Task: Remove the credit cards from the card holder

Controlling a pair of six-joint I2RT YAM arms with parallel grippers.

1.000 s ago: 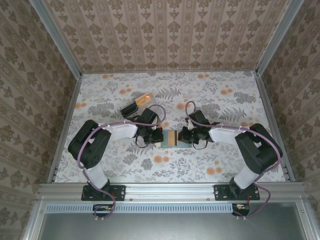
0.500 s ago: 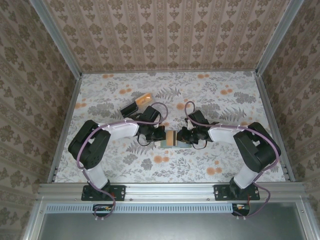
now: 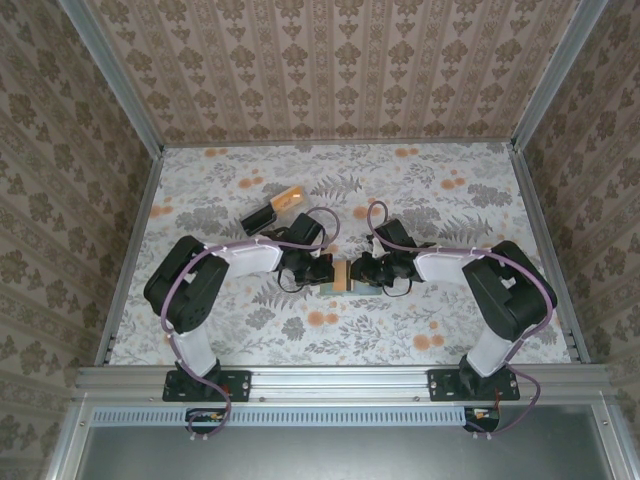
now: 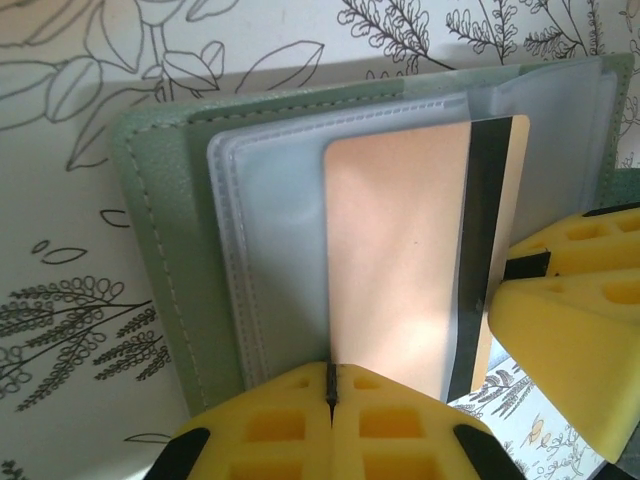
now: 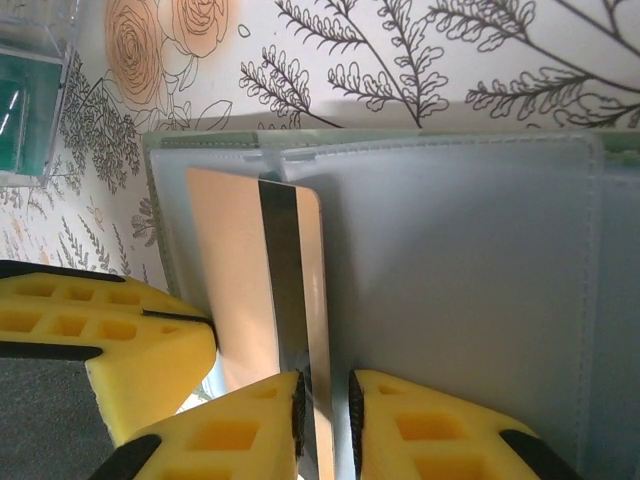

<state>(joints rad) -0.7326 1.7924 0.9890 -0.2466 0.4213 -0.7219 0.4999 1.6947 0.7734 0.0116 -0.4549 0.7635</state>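
Credit card point(image 4: 400, 260): tan, black stripe | left fingers point(image 4: 270, 420) pinching it | right fingers point(image 5: 240, 430) slightly spread astride it

- You face three walls point(image 3: 330, 70) papered in brown and beige damask stripes.
- Slanted metal posts point(image 3: 110, 75) stand where your walls meet, one at each back corner.
- Your table point(image 3: 480, 170) wears a white cloth printed with grey leaves and orange flowers.
- Close up, you find line-drawn ferns and an orange rose point(image 5: 150, 40) on that cloth.
- A metal rail point(image 3: 340, 380) runs along your near edge, with a dark grey panel point(image 3: 340, 450) below it.
- Your light is even, the shadows soft.
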